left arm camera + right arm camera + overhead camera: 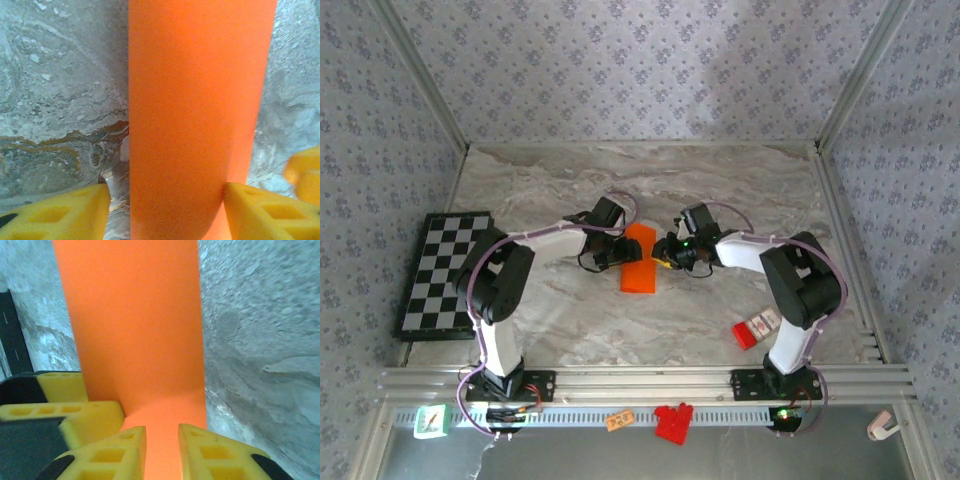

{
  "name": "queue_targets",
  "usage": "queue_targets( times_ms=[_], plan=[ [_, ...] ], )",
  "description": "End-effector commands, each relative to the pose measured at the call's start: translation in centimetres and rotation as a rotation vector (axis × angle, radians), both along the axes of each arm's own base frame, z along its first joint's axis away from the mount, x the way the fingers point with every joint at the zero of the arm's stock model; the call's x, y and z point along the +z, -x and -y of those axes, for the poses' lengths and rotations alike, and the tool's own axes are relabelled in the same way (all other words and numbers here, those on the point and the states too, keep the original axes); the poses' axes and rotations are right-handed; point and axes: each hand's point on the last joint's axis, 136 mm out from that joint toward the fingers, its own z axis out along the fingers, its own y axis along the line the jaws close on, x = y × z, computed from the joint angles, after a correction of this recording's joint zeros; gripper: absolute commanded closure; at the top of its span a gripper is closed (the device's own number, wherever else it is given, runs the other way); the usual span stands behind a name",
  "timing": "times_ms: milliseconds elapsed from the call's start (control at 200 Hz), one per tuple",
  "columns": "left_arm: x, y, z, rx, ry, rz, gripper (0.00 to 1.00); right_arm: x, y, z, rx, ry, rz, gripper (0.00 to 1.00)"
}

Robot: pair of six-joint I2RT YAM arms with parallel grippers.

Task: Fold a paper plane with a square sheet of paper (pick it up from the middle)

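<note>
The orange sheet of paper (pixel 640 258) lies mid-table, folded into a long narrow strip with straight sides. My left gripper (pixel 623 252) is at its left edge and my right gripper (pixel 663 257) at its right edge. In the left wrist view the strip (pixel 200 100) runs between the wide-apart jaws of the left gripper (pixel 166 192); the right finger touches its edge, the left finger stands clear. In the right wrist view the paper (pixel 135 330) lies flat and shows through the narrow gap of the right gripper (pixel 162 432). The left gripper's yellow fingers (pixel 90 415) sit close beside it.
A black-and-white checkerboard (pixel 445 272) lies at the left edge. A small red-and-white box (pixel 757 328) sits near the right arm's base. Red plastic blocks (pixel 673 420) and a small orange tag (pixel 619 421) lie beyond the front rail (pixel 640 380).
</note>
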Motion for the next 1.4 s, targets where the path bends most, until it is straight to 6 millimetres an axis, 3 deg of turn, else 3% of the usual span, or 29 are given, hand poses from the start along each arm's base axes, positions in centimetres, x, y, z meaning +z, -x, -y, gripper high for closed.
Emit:
queue_targets(
  times_ms=[0,200,545,945,1394],
  plan=[
    [-1.0,0.6,-1.2,-0.009,-0.084,-0.033,0.42,1.5,-0.7,1.5,-0.048,0.014,0.066,0.72],
    [-1.2,0.5,-1.1,-0.013,-0.088,-0.032,0.50,1.4,-0.9,3.1,-0.082,0.036,0.069,0.70],
    [-2.1,0.7,-1.5,0.005,-0.114,-0.063,0.58,0.8,-0.8,3.6,-0.110,0.043,0.064,0.70],
    [-2.9,1.1,-1.4,0.008,-0.117,-0.104,0.53,1.2,-0.6,4.5,-0.139,0.047,0.086,0.69],
    [-3.1,1.2,-1.6,-0.008,-0.126,-0.115,0.53,1.3,-0.6,3.3,-0.098,0.007,0.080,0.68]
  ],
)
